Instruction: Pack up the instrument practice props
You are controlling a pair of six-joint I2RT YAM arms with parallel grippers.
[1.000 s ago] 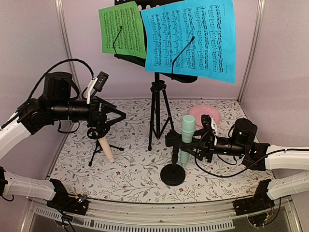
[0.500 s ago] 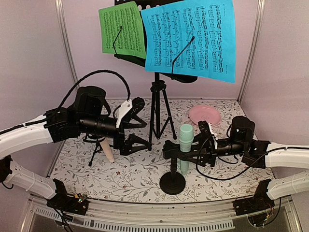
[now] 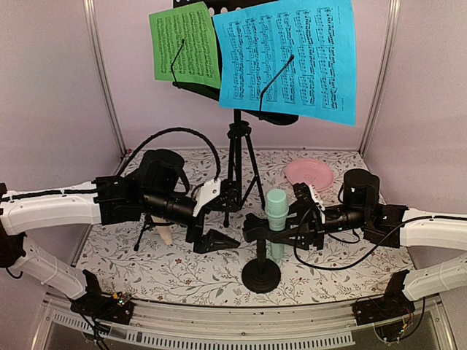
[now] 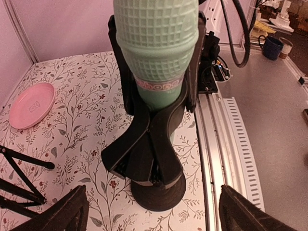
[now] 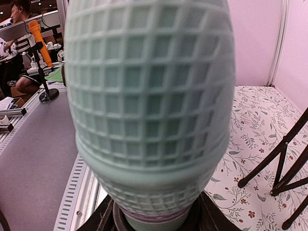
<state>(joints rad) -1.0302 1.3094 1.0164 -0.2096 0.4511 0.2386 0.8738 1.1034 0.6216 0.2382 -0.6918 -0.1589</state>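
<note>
the left gripper (image 3: 223,216), jaws spread wide and empty, has been swung from the beige microphone (image 3: 165,234) to just beside the mint microphone (image 3: 276,208), clamped upright mid-table by the right gripper (image 3: 286,224), so its removal is judged near.

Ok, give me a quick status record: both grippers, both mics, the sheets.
left gripper: open, aimed at mint microphone, not touching
right gripper: shut on mint microphone
mint microphone: upright in round-base holder
beige microphone: in tripod holder, at left
blue page, green page: on music stand
</note>
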